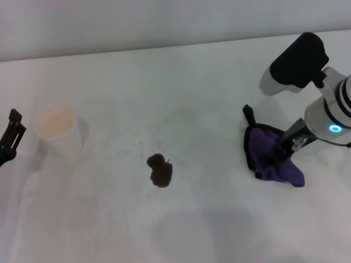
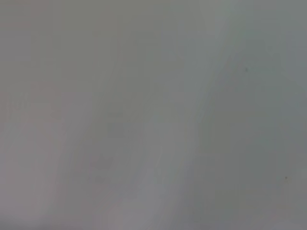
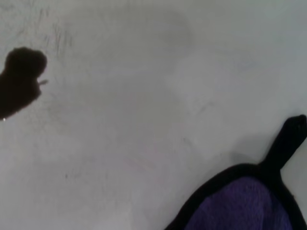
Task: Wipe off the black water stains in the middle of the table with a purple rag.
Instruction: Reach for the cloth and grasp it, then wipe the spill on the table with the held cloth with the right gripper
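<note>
The black water stain (image 1: 159, 169) is a small dark blot on the middle of the white table (image 1: 181, 87); it also shows in the right wrist view (image 3: 19, 86). The purple rag (image 1: 262, 147), with black trim and a loop tab (image 1: 248, 114), lies bunched at the right, well apart from the stain. Its edge and tab show in the right wrist view (image 3: 249, 201). My right gripper (image 1: 276, 157) is down on the rag and closing on its middle. My left gripper (image 1: 12, 134) is parked at the far left edge.
A cream paper cup (image 1: 57, 129) stands upright at the left, close to the left gripper. Faint grey smudges mark the tabletop around the stain. The left wrist view shows only blank grey surface.
</note>
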